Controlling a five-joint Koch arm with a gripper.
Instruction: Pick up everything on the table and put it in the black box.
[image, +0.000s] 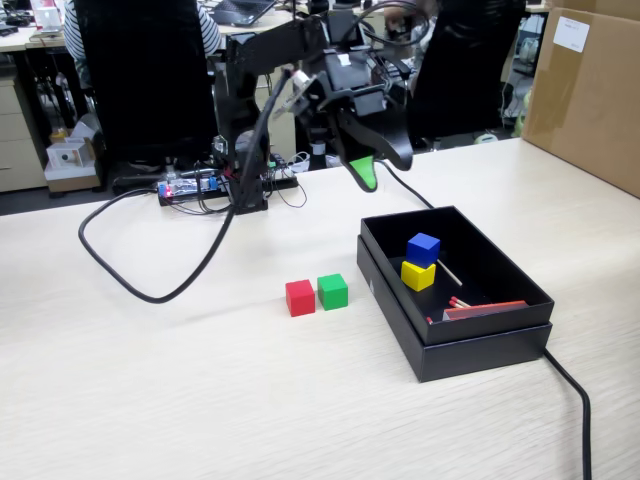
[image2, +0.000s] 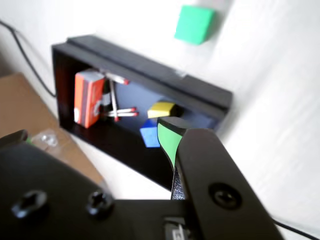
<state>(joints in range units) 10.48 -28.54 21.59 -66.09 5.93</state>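
Fixed view is showing the shallow black cardboard box (image: 470, 345) sitting on the light wood-grain desk (image: 200, 400). Inside it, the small blue cube (image: 423, 248) is resting partly on top of the small yellow cube (image: 417, 274). Thin red-tipped matchsticks (image: 460, 300) and a flat orange-red matchbox (image: 485, 310) are lying in the box too. No writing is clear enough to read.

The small red cube (image: 300, 297) and the small green cube (image: 332, 291) are sitting side by side on the desk, touching or nearly touching, just left of the box in this view. Lots of bare desk is lying open in front of them.

The black claw with a green tip (image: 366, 172) is hanging in the air above the far edge of the box. It is holding nothing. Both tips are showing, so I can tell it is wide open.

A black cable (image: 150, 290) is looping over the desk on the left.
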